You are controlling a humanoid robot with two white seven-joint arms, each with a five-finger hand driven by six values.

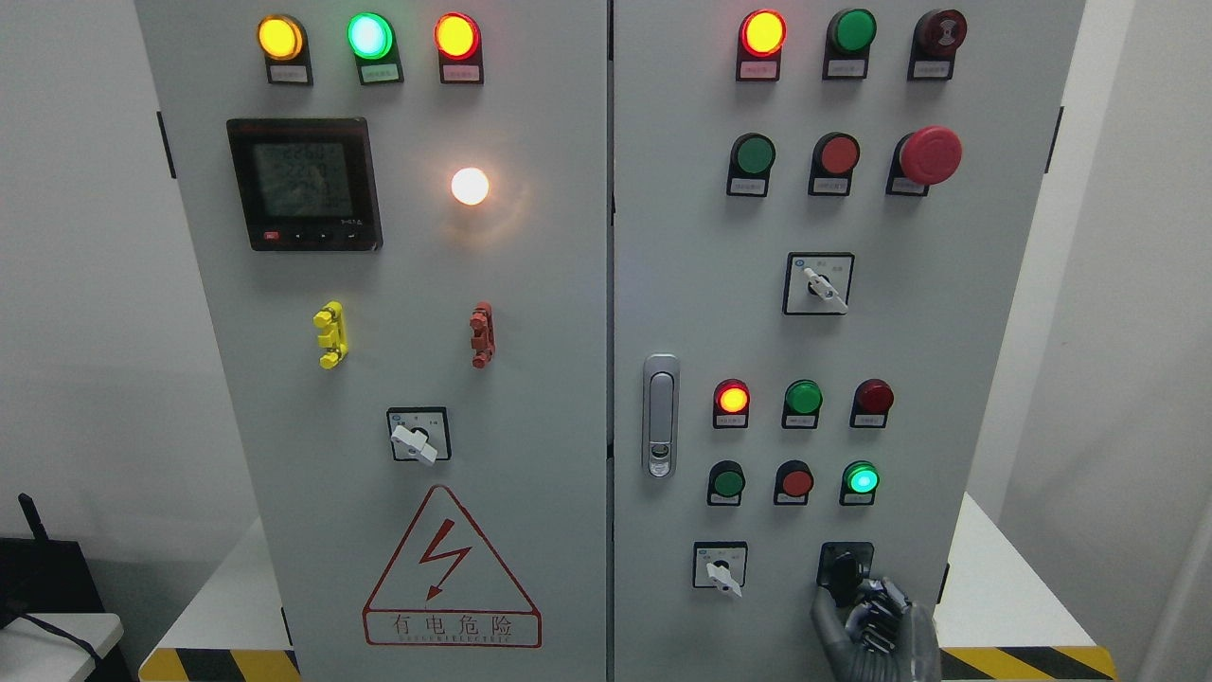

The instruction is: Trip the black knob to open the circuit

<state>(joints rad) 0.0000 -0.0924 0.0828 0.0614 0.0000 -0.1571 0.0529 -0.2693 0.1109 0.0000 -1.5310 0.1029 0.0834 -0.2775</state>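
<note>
Head view: right hand (876, 625) rises from bottom edge, around 5 o'clock in frame, to black knob (844, 571) low on right cabinet door (691, 284). Thumb and fingers (885, 601) flank knob from below, apparently placed for twist to trip circuit. Firm pinch or mere touch: cannot tell, contact blurred. Knob pointer partly masked by thumb; wrist cut off by frame. White selector switch (721, 571) sits at knob's 9 o'clock. Left hand absent from frame.

Black knob (842, 572) low on right door, tilted.
</note>
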